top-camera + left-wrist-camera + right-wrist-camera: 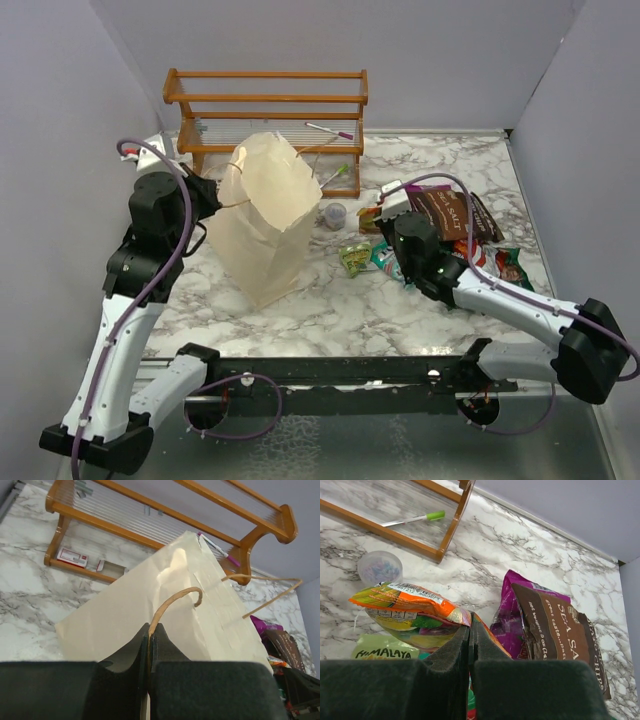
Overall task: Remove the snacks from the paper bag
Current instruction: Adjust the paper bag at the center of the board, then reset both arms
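The cream paper bag (265,215) stands upright at the left centre, in front of the rack; it also fills the left wrist view (150,600). My left gripper (212,195) (149,627) is shut on its tan string handle (172,602). Right of the bag, snacks lie on the table: a dark brown packet (450,212) (555,625) on a purple one (505,605), a green one (355,257) (380,652), a teal one (383,258) and a red one (510,265). My right gripper (385,222) (470,617) is shut on an orange packet (370,218) (405,600), well above the table.
A wooden rack (265,100) (165,512) (445,540) stands at the back with pens (330,130) on it. A small clear cup (335,215) (380,567) sits between bag and packets. Grey walls enclose the marble table (330,310).
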Available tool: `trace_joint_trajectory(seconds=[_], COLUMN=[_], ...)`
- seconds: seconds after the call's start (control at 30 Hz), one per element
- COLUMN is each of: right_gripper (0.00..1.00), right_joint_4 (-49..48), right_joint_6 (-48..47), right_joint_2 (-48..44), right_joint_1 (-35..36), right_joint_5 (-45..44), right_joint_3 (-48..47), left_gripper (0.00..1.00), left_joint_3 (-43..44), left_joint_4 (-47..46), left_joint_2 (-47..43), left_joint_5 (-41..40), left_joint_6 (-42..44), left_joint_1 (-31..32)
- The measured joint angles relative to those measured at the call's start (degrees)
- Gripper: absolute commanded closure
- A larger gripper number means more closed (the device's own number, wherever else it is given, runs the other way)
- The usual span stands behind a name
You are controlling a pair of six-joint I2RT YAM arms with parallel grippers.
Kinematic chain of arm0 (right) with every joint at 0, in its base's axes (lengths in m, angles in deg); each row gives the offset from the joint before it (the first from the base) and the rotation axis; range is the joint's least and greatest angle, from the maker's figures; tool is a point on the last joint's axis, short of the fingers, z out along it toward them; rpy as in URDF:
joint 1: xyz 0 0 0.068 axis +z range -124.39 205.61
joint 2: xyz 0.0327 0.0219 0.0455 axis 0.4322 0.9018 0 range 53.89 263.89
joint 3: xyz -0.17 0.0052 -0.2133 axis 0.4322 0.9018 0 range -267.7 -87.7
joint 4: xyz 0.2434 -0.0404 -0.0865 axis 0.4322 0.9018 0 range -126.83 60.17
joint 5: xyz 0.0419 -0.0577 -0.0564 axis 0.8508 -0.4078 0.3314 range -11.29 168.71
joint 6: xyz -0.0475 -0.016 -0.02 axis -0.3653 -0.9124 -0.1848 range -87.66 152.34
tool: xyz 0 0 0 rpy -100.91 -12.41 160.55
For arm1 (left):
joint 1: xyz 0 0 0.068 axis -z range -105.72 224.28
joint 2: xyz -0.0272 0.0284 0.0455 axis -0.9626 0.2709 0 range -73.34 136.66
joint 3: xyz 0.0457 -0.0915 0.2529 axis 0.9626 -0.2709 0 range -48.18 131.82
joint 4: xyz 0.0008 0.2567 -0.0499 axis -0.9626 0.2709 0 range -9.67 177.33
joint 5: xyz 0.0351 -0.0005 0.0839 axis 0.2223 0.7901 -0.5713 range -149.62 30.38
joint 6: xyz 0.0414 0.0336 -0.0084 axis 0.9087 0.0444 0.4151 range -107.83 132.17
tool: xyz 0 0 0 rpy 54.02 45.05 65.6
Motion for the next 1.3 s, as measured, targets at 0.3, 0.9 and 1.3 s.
trace_joint_trajectory(seconds=[0.3,0.9,1.3], right_gripper=[0.99,0.56,0.01], right_joint_4=[-2.1,-0.8,15.8], right_joint_6=[-2.8,-1.3,17.4], right_joint_2=[8.6,19.4,-13.9], right_joint_1=[-2.4,-3.8,-3.7], right_joint_5=[1.4,13.0,19.5], right_joint_3=[-4.2,-2.5,-6.6], left_gripper=[0.96,0.21,0.0], left_joint_3=[-0.7,-1.4,8.0], left_joint_4=[4.2,9.6,9.5], left_joint_2=[-8.1,-16.0,-14.6], left_joint_5=[-6.5,-10.5,-9.0], left_joint_6=[3.7,5.3,8.5], left_joint_1=[0.0,0.0,0.0])
